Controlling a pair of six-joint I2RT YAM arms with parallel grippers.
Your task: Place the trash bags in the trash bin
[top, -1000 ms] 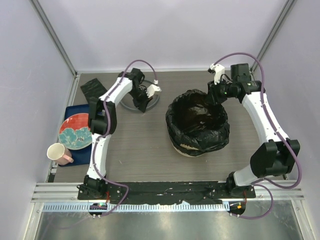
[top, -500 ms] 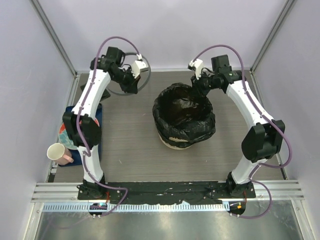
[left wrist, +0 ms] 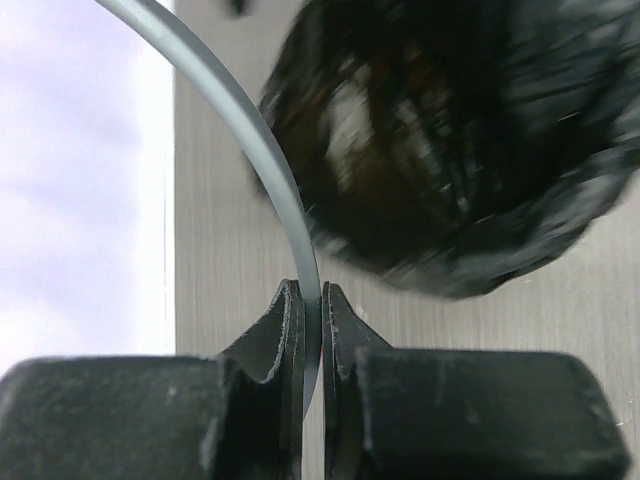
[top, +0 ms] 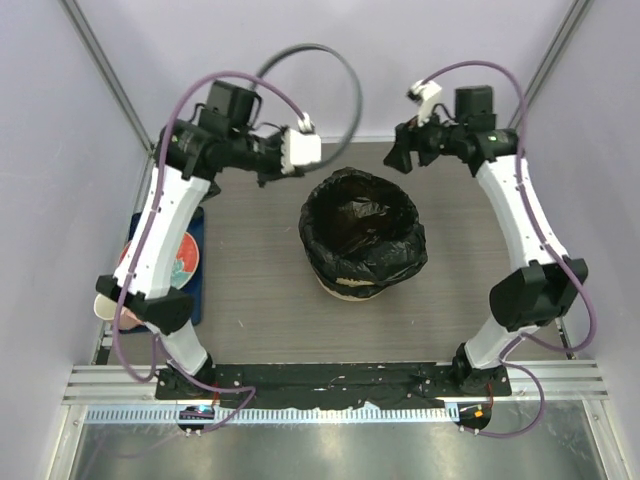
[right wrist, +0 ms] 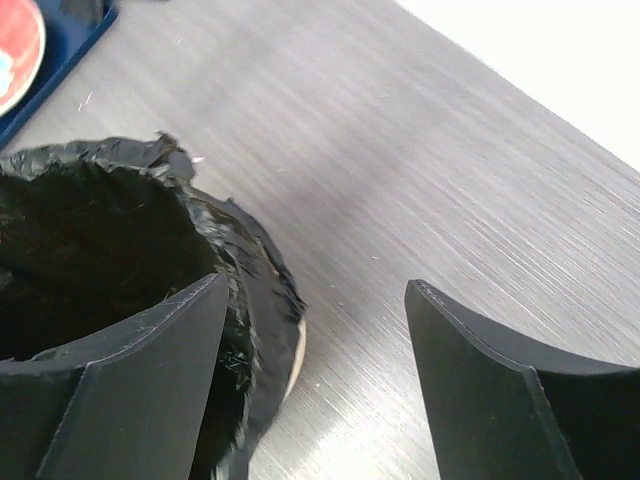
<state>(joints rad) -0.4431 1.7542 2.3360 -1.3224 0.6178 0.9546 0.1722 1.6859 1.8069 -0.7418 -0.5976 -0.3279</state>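
Left gripper: its arm climbs from the near edge up the left side and bends inward. That places the gripper high over the far part of the table, beyond and to the left of the bin. In your left wrist view the fingers are pressed together on a thin grey ring.
Right gripper: its arm rises along the right side and reaches inward at the far end. The gripper is just beyond the bin's far-right rim. In your right wrist view the fingers stand wide apart, one in front of the bag's edge and the other over bare table.
Trash bin: one, upright at mid-table between the two arms.
Trash bags: two, one opened inside the bin, with its crinkled mouth folded out over the rim, and another black one lying flat at the far left of the table, mostly hidden by the left arm.
Grey ring: one, held up in the air by the left gripper, apart from the bin.
Other items: one plate on one blue tray, and one cup, all at the left edge.
Hidden or unclear: the bag covers nearly all of the bin wall, so you see only a cream strip at its near foot. The left arm hides half of the plate and most of the cup. The left wrist view is blurred and cuts the ring off. You cannot tell whether the right finger touches the bag.
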